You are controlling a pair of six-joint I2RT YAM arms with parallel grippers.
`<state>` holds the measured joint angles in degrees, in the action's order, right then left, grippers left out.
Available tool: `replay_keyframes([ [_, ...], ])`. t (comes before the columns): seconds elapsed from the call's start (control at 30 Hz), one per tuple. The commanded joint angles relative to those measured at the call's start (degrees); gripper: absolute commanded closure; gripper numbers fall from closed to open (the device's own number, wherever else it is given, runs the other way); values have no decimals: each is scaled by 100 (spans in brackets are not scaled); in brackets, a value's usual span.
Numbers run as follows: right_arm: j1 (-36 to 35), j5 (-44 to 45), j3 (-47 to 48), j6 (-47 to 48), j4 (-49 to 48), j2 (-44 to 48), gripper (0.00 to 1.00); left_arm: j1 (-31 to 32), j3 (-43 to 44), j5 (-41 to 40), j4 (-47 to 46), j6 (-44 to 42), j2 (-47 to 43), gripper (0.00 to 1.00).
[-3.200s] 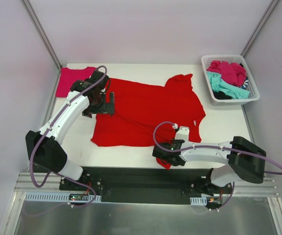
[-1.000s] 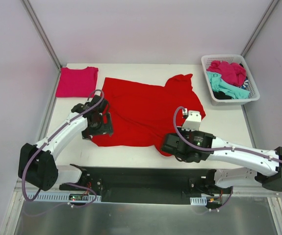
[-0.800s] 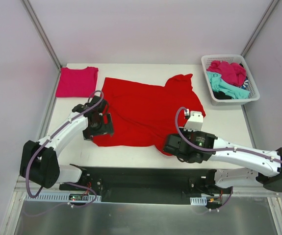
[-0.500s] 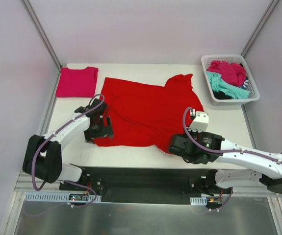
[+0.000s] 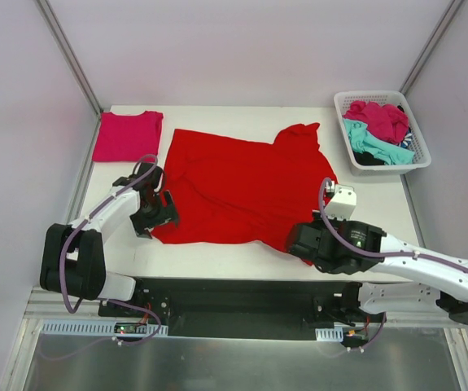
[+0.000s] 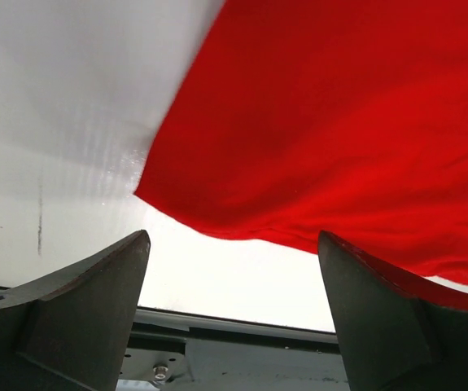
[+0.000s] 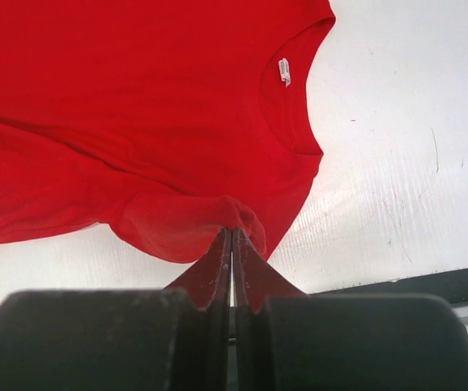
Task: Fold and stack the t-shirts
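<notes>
Right arm raised, right gripper (image 7: 232, 233) pinching a fold of the red t-shirt (image 5: 242, 183) – jaws closed, left gripper (image 6: 234, 238) gaping wide, empty, hovering at its corner

Overhead view looks down; close wrist views share red t-shirt (image 5: 242, 187)

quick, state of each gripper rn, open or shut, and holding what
left gripper: open, holding nothing, poised at a corner of the red t-shirt
right gripper: shut on a pinched fold of the red t-shirt
</notes>
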<state>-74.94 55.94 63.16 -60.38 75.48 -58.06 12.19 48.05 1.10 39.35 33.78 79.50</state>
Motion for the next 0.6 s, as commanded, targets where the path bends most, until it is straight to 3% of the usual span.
replay_keyframes([
  [0.0, -21, 224, 57, -97, 564, 199, 99, -199, 90, 100, 72, 32, -163, 17],
  [0.17, -12, 242, -49, -132, 599, 366, 99, -366, -6, 153, 73, 155, -49, 17],
  [0.37, -21, 250, -137, -220, 696, 471, 99, -454, -76, 48, 64, 243, -66, 33],
  [0.57, -21, 294, -181, -211, 722, 638, 99, -612, -366, 109, 46, 252, -233, 35],
])
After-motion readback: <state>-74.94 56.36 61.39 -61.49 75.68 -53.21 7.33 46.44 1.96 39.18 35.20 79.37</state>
